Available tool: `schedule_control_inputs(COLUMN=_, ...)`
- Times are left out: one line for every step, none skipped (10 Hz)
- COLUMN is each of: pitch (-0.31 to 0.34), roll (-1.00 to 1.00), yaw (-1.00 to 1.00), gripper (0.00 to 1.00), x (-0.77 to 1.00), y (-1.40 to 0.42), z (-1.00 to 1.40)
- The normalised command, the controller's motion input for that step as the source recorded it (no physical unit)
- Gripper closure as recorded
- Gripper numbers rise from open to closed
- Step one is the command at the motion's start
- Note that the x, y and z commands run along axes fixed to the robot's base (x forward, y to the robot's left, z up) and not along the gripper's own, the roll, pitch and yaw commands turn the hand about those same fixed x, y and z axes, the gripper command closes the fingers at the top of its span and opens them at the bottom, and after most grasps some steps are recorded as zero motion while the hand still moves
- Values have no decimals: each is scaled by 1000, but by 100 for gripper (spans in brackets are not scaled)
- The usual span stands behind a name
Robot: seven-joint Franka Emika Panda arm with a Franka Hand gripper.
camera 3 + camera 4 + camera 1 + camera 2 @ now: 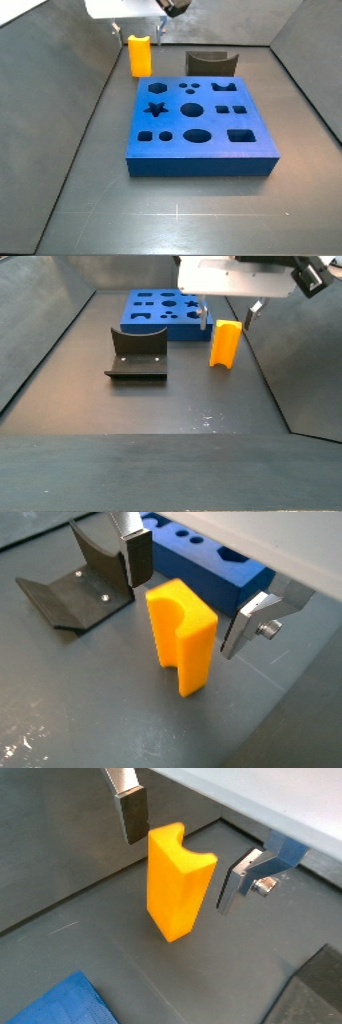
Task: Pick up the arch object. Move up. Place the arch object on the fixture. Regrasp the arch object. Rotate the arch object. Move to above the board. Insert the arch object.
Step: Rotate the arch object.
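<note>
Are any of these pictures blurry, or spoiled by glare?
In both wrist views the gripper fingers look sharp and close to the lens, and the arch object is sharp too. In a side view, faint glare spots the floor. The board is evenly lit.

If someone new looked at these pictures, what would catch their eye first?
Probably the arch object, bright orange and standing upright on the dark floor, with the hand open and its fingers on either side of the block's top. Next, the big blue board full of cutouts, and the dark fixture standing beside it.
</note>
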Motion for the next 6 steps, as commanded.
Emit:
schedule_control_inputs(pitch=34, roll=6, yaw=-6, gripper=0, x=-22, y=3, z=709)
schedule_control_inputs(pitch=34, roll=9, yaw=-8, gripper=0, x=-22, y=5, z=640)
schedule_control_inputs(pitch=38, roll=17, yaw=-13, gripper=0, x=-23, y=10, z=479)
schedule_control_inputs(pitch=41, roll=24, yaw=-17, gripper=0, x=-19, y=14, z=304)
schedule_control_inputs(pitch=46, roll=29, yaw=-20, gripper=0, x=-16, y=16, z=167)
schedule_control_inputs(pitch=0, roll=0, yaw=1000, gripper=0, x=0, y=0, z=0)
